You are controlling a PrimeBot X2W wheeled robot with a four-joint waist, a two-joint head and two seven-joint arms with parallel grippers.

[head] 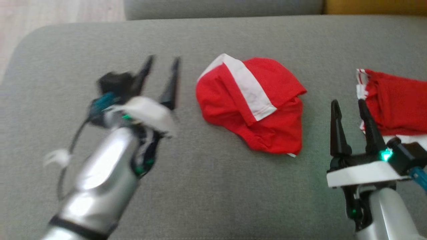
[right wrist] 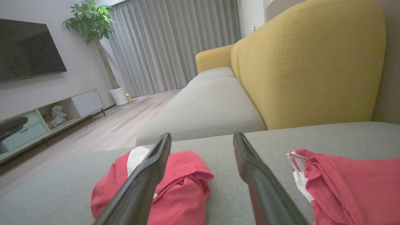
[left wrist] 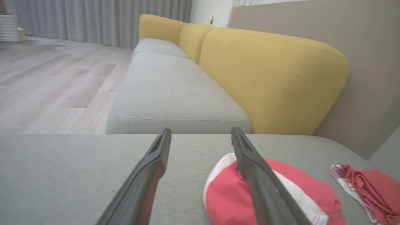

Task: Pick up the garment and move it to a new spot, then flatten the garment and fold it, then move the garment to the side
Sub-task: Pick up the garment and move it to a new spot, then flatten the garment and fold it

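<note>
Far left: strip of wooden floor (head: pixel 50 13) past the rounded corner of the grey seat cushion (head: pixel 213 193); left gripper (head: pixel 161 65) over the cushion's left half, blurred, fingers spread apart, nothing between them; it sits just left of the cloth, not touching. Left wrist view agrees; one finger crosses in front of the cloth, gap bare.

Centre: red garment (head: pixel 253 106) lying on the cushion between the two grippers; bunched into a rounded heap, a flap with a white band (head: pixel 248 86) turned over the top, a loose fold sagging at lower right; not flat, not a tidy fold.

Right: right gripper (head: pixel 348 105) low in the head view, fingers parted, empty, apart from the garment; a second red garment (head: pixel 397 100) with white trim lies just right of its fingers; right wrist view shows a gap between them.

Judgement: garment looks set down at its spot; flattening is the step in hand. To do it well:
- each gripper takes an outer edge, not the middle of the heap;
- pinch one layer only, at the white band's end and at the opposite hem;
- pull apart low along the cushion so the flap opens instead of dragging the heap;
- keep the right arm off the second garment;
- the thin cloth will likely slide and rebunch, so go slow.
</note>
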